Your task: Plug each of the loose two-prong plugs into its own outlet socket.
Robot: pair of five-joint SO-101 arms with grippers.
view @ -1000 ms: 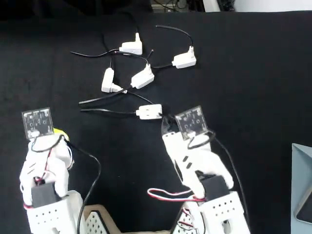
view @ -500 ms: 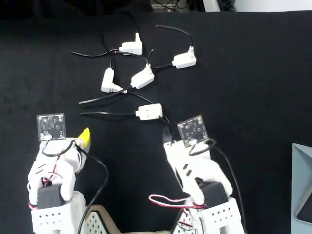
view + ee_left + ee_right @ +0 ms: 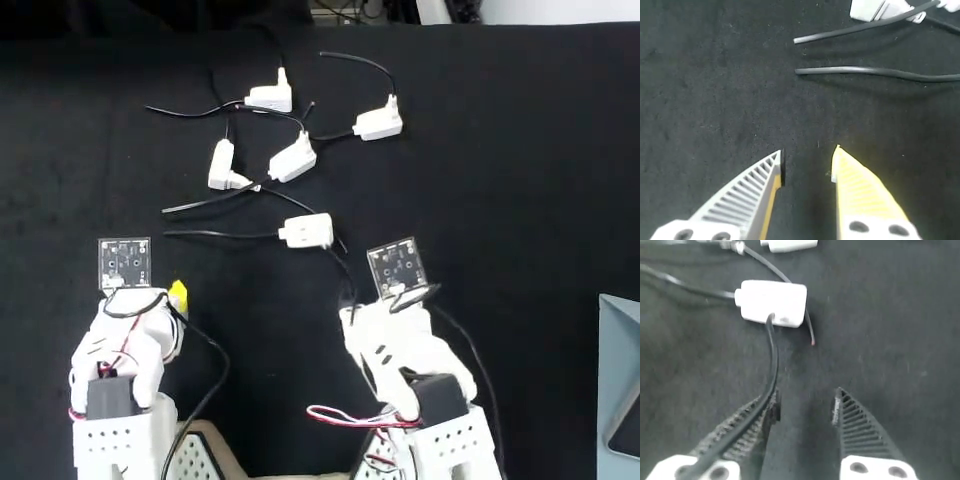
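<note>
The left pincer [image 3: 807, 156], one finger of ribbed grey plastic and the other yellow, stands partly open, with bare cloth between its tips and nothing in its hold. In the high view it sits at the lower left of the frame, its yellow finger [image 3: 178, 293] poking out beside the arm's small square circuit board [image 3: 124, 263]. Ahead of its tips two thin black cords [image 3: 875, 73] lie nearly side by side, well clear of it.

The right pincer [image 3: 806, 396], with two black ribbed plastic fingers, is open about as wide and also grips nothing. A thick black cable [image 3: 773, 360] runs along the line of one finger; whether it touches cannot be told. In the high view this pincer lies low, just right of centre.

Nearest to it, up and to the left at mid-frame, lies a white rectangular plastic plug block [image 3: 307, 230] on its black cord, apart from the fingertips. Four more white plastic plug pieces lie in the upper middle of the frame: one at the top [image 3: 270, 97], one to the upper right [image 3: 378, 122], and two close together lower down [image 3: 220, 165] [image 3: 293, 158]. Their black cords cross between them. Which pieces are plugs and which are sockets cannot be told.

Everything rests on a black cloth-covered table [image 3: 520, 200].
</note>
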